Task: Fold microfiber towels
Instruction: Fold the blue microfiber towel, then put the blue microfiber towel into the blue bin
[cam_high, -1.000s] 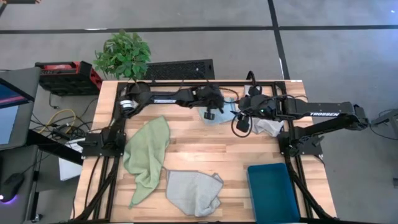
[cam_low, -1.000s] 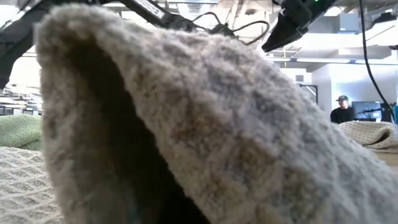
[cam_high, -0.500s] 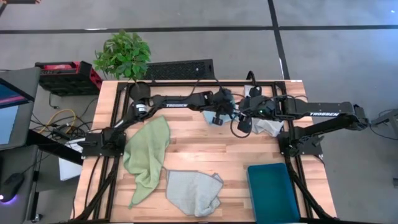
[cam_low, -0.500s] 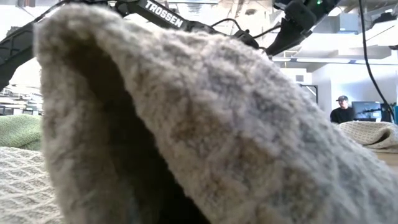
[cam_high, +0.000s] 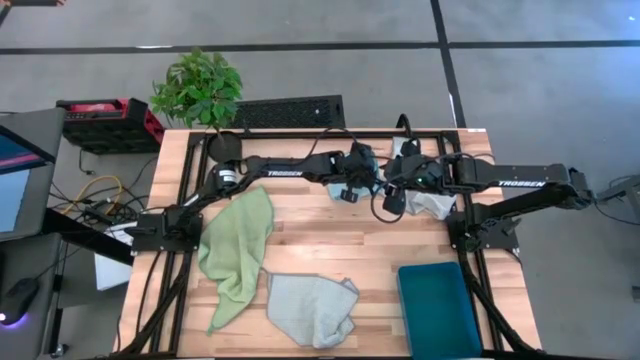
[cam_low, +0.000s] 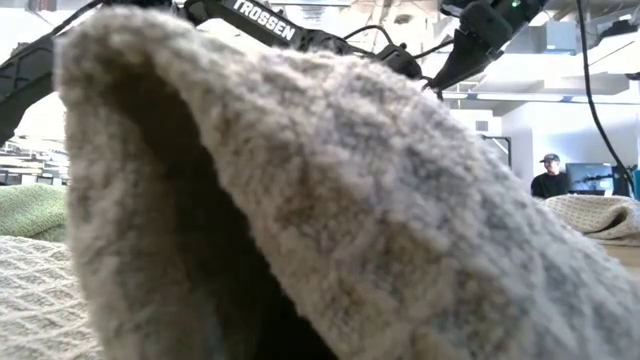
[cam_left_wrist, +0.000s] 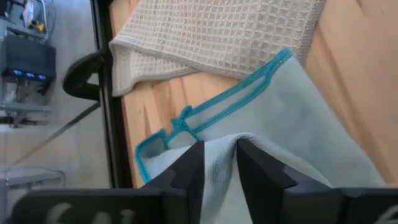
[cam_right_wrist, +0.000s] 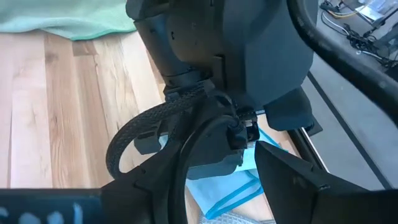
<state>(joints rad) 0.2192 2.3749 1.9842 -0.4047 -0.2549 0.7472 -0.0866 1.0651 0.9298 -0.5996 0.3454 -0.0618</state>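
step: blue towel fold, far of bin | left gripper fingers close-set, pinching towel fold; right gripper spread, empty, just beside | next: likely carry edge over, lay flat

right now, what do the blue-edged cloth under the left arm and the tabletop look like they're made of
The pale blue cloth with bright blue stitched edging looks like soft, smooth, matte fabric, probably microfiber: it folds up limply between the left hand's fingers. The light wooden tabletop looks like planked wood with a smooth finish: parallel boards and grain show.
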